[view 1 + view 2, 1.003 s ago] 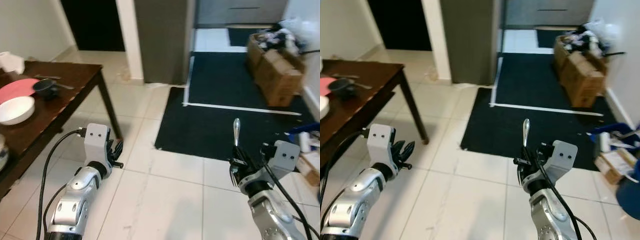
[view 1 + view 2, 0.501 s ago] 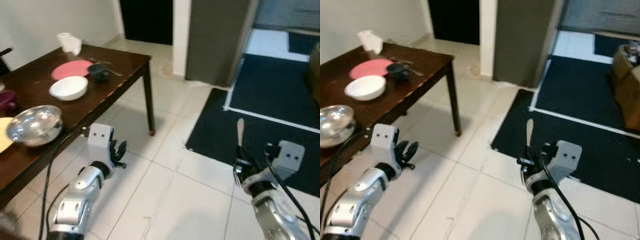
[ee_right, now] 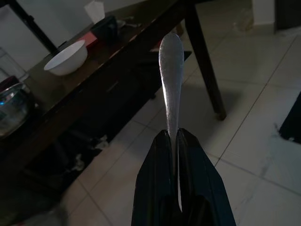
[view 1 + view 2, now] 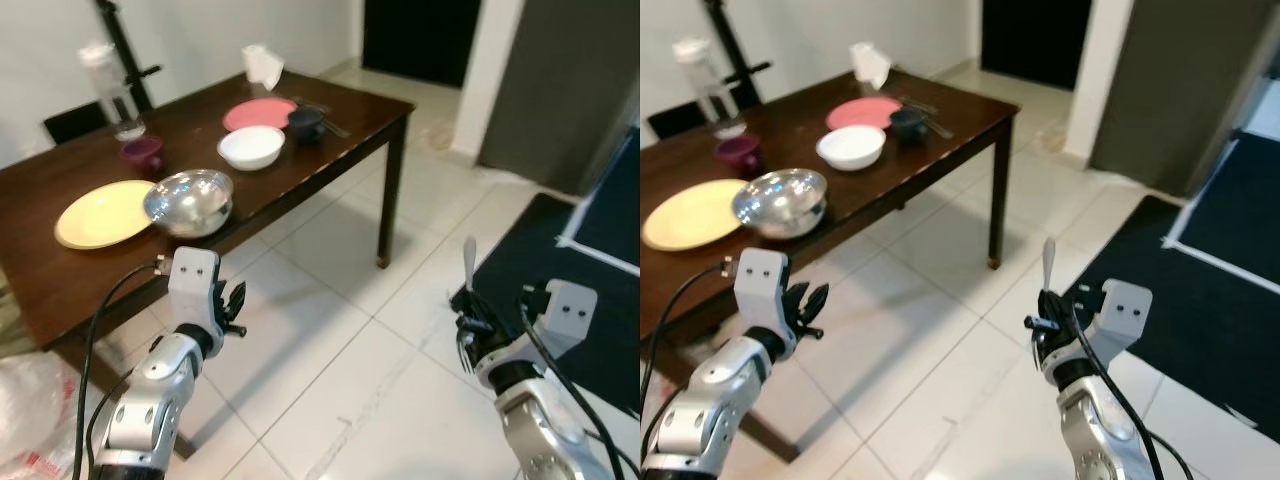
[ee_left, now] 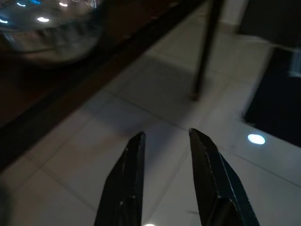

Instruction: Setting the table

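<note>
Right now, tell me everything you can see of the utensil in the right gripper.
The utensil is a slim, silver, metal-looking piece of cutlery. The right gripper is shut on it, both black fingers clamped on its lower part, and its rounded handle end points straight up. Tines like a fork's seem to show below the fingers in the left eye view, though small. It is held over the white tiled floor, off to the right of the dark wooden table, touching nothing but the gripper.

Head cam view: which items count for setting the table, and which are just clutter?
Job items:
fork, clamped handle-up in the right end effector
yellow plate
steel bowl
white bowl
pink plate
dark table

Lying about:
clear bottle
black rug
</note>
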Tool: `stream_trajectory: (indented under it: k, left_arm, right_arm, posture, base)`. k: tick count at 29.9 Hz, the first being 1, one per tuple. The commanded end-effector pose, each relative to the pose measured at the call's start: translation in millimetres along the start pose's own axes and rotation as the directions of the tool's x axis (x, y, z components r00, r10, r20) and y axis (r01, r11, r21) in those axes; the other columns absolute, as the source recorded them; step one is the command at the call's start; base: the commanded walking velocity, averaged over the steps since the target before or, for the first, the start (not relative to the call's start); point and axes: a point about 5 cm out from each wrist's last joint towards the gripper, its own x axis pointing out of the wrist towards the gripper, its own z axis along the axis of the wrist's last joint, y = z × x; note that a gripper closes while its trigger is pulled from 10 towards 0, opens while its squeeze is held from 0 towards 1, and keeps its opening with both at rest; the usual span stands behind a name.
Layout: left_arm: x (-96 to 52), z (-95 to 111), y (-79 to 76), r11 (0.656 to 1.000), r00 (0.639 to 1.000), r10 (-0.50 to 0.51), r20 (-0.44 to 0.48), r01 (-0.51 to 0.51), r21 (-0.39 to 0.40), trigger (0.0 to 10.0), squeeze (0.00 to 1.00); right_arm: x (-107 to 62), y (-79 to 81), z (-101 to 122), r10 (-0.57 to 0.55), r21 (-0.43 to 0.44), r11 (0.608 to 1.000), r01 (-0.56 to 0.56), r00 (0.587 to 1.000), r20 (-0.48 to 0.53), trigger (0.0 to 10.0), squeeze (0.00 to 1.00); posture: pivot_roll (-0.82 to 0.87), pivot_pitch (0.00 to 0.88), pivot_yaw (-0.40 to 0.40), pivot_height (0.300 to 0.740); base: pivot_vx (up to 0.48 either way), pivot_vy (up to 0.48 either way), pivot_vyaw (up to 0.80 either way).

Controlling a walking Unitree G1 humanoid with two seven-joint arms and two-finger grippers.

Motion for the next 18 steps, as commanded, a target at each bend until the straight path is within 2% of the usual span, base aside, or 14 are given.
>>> stream_trajectory:
  k: [1, 18]
  left_arm:
    - [-3.9, -8.1, 8.7, 0.999, 0.999, 0.032, -0.034, -0.032, 0.009, 10.0, 0.0]
    - [-3.4, -8.4, 9.7, 0.999, 0.999, 0.036, -0.037, -0.036, 0.016, 10.0, 0.0]
  right_arm:
    - [-1.0, 4.3, -3.1, 0.018, 0.017, 1.0, -0.018, 1.0, -0.013, 10.0, 0.0]
    - [-0.1, 6.8, -2.1, 0.03, 0.024, 0.999, -0.029, 1.0, -0.009, 10.0, 0.0]
  posture:
    - [-0.07, 0.122, 0.135, 0.74]
    - [-0.07, 0.12, 0.136, 0.74]
  base:
    - [0.0, 0.0, 0.79]
    - [0.0, 0.0, 0.79]
